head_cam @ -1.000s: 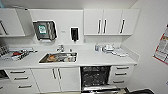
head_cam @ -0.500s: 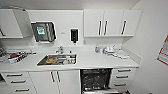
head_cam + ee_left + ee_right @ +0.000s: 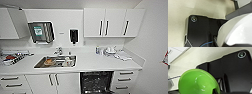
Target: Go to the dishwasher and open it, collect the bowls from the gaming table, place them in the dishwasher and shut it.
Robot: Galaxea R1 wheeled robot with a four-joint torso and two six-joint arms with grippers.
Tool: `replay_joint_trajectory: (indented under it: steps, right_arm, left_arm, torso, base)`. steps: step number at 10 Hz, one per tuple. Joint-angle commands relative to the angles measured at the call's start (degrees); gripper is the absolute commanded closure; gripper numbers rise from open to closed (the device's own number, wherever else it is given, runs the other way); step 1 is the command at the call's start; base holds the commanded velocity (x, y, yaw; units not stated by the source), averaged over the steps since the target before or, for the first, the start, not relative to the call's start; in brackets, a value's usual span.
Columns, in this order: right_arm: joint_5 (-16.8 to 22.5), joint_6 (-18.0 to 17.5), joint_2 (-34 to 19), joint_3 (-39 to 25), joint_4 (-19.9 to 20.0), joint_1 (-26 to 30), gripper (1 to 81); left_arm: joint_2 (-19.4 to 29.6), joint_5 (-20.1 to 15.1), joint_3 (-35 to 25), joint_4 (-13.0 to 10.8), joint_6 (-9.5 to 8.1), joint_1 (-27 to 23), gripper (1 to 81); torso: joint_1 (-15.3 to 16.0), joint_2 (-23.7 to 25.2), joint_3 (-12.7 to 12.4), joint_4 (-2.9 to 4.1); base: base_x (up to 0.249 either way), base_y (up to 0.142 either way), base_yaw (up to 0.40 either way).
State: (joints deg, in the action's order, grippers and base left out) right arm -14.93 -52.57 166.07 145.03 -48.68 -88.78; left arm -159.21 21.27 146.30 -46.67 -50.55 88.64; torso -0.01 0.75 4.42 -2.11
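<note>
Green bowl (image 3: 198, 82): close against the right pincer in its wrist view; grip itself hidden, cannot tell.
White bowl (image 3: 236, 31): close by the left pincer; grip unclear too.
Dishwasher (image 3: 96, 82): open under the counter (image 3: 100, 62), dark racks showing.
Progress: opening done, bowls apparently collected; loading and closing left.

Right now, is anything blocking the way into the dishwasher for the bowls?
Nothing visible blocks it. The built-in dishwasher under the white counter stands open, its dark inside facing the robot. The shiny green bowl and the white bowl show close at the wrist cameras.
</note>
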Motion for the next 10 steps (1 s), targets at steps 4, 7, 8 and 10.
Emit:
replay_joint_trajectory:
  steps: [4,7,8,10]
  right_arm:
    - [1.5,-0.2,-0.7,-0.5,-0.5,1.8,81.1]
    - [1.6,-0.2,-0.5,-0.5,-0.6,2.1,81.1]
    - [1.6,-0.2,-0.5,-0.5,-0.6,2.1,81.1]
    - [1.6,-0.2,-0.3,-0.5,-0.7,2.2,81.1]
  left_arm:
    - [1.3,-0.8,-0.2,-0.1,0.11,-1.6,81.1]
    - [1.3,-0.9,-0.2,-0.2,0.11,-1.6,81.1]
    - [1.3,-0.8,-0.2,-0.2,0.11,-1.6,81.1]
    - [1.3,-0.9,-0.2,-0.2,0.11,-1.6,81.1]
  torso:
    - [0.0,0.0,0.0,0.0]
    - [0.0,0.0,0.0,0.0]
    - [0.0,0.0,0.0,0.0]
    - [0.0,0.0,0.0,0.0]
  base:
    - [0.134,0.0,0.0]
    - [0.134,0.0,0.0]
    - [0.134,0.0,0.0]
    - [0.134,0.0,0.0]
